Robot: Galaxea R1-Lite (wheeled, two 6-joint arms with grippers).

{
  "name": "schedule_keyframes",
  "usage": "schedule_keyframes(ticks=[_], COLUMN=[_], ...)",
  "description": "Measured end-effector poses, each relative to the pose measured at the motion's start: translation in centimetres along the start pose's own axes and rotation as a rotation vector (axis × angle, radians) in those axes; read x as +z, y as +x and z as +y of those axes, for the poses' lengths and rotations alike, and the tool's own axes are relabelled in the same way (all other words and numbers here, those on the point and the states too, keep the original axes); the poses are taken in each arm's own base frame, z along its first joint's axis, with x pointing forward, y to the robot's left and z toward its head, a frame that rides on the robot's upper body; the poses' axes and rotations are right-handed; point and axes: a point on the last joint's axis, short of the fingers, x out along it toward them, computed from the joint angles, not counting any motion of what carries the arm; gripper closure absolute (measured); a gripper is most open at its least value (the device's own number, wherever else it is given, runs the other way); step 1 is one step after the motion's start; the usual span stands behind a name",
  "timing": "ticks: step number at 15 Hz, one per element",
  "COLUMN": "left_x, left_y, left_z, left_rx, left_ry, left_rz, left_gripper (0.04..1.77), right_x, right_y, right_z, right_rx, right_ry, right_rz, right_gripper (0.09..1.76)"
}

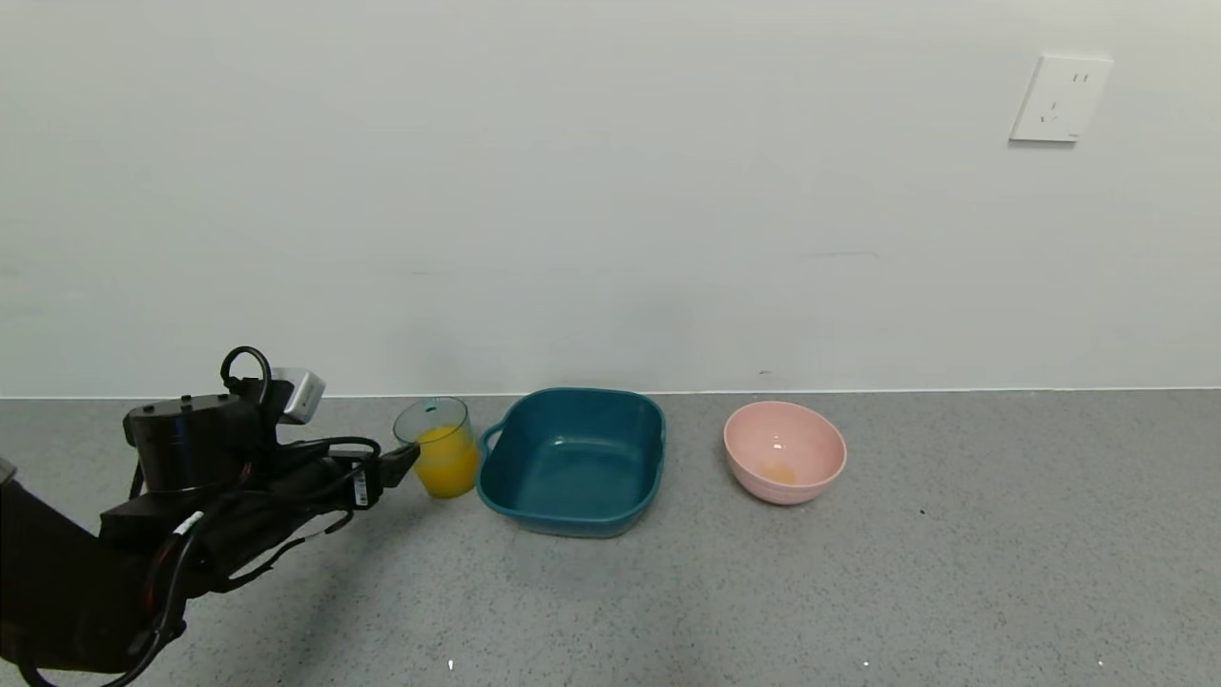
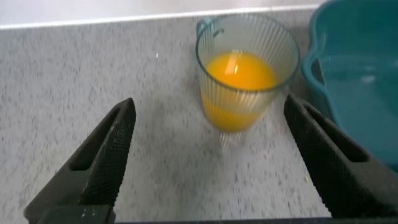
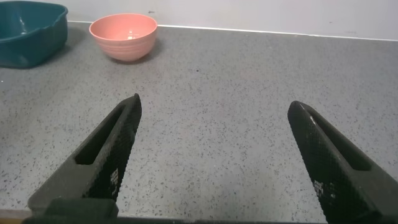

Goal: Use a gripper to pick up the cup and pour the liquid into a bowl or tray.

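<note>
The clear ribbed cup [image 1: 439, 458] stands upright on the grey counter, about half full of orange-yellow liquid [image 1: 446, 469]. It is just left of the dark teal tray [image 1: 572, 463]. My left gripper [image 1: 405, 461] is open and empty, its tips close beside the cup's left side. In the left wrist view the cup [image 2: 246, 74] stands just beyond the open left gripper [image 2: 208, 109], and the liquid [image 2: 239, 71] and the tray's edge [image 2: 360, 68] show. My right gripper [image 3: 214, 106] is open and empty over bare counter; it is out of the head view.
A pink bowl [image 1: 784, 451] with a little orange residue stands right of the tray; it also shows in the right wrist view [image 3: 123, 35]. The wall runs close behind the objects. Bare counter lies in front and to the right.
</note>
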Motion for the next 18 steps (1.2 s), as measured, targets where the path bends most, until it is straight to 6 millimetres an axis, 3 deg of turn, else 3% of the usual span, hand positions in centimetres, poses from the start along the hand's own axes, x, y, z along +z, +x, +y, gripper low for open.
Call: schedule_keyframes(ticks=[8,18], left_x=[-4.2,-5.0], left_y=[2.3,5.9], left_z=[-1.6,-1.9], left_rx=[-0.050,-0.057], left_ry=[0.014,0.018], left_rz=[0.018,0.017], left_gripper=[0.09,0.09], right_x=[0.0,0.0], right_y=[0.0,0.0], right_z=[0.0,0.0], right_rx=[0.000,0.000], right_ry=[0.000,0.000], right_rz=[0.000,0.000], right_gripper=[0.14,0.14])
